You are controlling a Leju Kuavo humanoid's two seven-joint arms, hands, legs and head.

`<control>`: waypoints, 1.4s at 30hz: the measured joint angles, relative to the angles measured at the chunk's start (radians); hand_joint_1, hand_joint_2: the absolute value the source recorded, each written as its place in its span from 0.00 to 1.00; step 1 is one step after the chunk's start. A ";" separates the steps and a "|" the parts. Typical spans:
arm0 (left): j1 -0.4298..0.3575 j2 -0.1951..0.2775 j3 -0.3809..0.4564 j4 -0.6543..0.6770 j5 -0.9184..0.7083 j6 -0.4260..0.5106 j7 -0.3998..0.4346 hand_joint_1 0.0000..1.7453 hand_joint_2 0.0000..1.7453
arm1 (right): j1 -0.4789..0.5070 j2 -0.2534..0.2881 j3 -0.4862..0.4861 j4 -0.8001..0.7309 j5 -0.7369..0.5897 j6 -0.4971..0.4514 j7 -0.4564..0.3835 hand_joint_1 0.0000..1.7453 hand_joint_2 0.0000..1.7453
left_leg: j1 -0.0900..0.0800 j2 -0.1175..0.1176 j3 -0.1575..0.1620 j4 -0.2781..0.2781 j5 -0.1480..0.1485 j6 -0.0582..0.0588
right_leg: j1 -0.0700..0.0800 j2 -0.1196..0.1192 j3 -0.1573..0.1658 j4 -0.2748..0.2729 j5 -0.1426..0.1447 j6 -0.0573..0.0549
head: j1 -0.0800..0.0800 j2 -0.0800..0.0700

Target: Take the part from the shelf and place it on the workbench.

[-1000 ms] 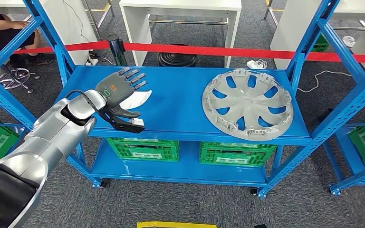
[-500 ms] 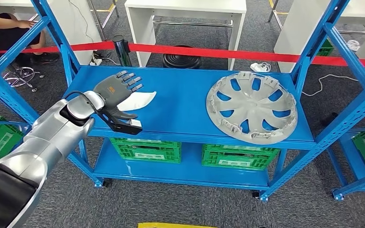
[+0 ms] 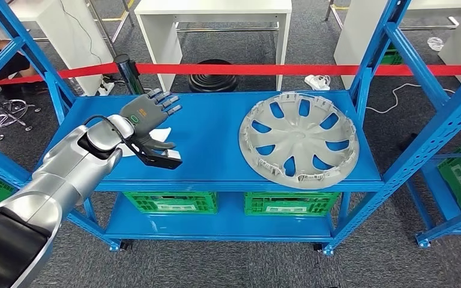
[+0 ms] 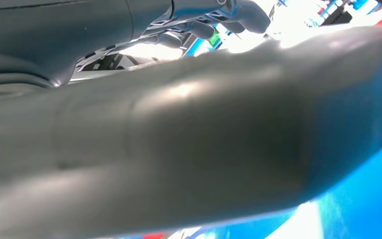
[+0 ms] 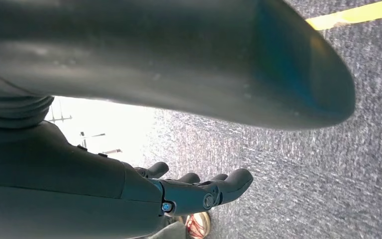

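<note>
Left hand: fingers spread, holding nothing, hovering over white part on upper shelf, apparently positioned to grasp. Right hand: fingers loosely extended, empty, hanging above floor. Wheel cover: flat, well apart. Red tape: behind.

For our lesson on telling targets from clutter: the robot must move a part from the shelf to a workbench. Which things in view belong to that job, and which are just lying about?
Belong to the job:
- white part, under the left hand
- blue shelf

Just lying about:
- grey wheel cover
- green crates on the lower level
- red barrier tape
- white tables behind
</note>
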 joint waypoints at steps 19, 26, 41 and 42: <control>0.011 0.047 0.035 0.014 -0.027 -0.260 -0.083 0.00 0.00 | 0.000 -0.002 0.000 -0.002 -0.010 0.009 -0.004 0.00 0.00 | 0.003 -0.004 0.090 -0.115 0.007 -0.002 | -0.002 -0.026 -0.037 0.012 0.016 0.035 | 0.002 0.000; 0.004 0.093 0.034 0.019 -0.043 -0.308 -0.094 0.00 0.00 | 0.002 -0.002 -0.002 -0.002 -0.011 0.009 -0.003 0.00 0.00 | 0.011 -0.004 -0.014 0.113 -0.113 -0.033 | -0.007 -0.020 -0.038 0.010 0.023 0.006 | -0.003 0.000; -0.017 0.241 0.022 0.025 -0.062 -0.434 -0.117 0.00 0.00 | 0.002 0.002 -0.002 -0.002 -0.002 0.005 -0.003 0.00 0.00 | 0.010 0.001 0.119 -0.153 0.012 0.019 | 0.000 -0.021 -0.130 0.202 -0.080 0.044 | 0.001 0.000; -0.013 0.247 0.022 0.025 -0.058 -0.436 -0.116 0.00 0.00 | 0.003 0.002 -0.002 -0.002 -0.003 0.003 -0.003 0.00 0.00 | 0.009 0.001 0.119 -0.151 0.011 0.020 | 0.001 -0.021 -0.151 0.247 -0.092 0.045 | 0.001 0.000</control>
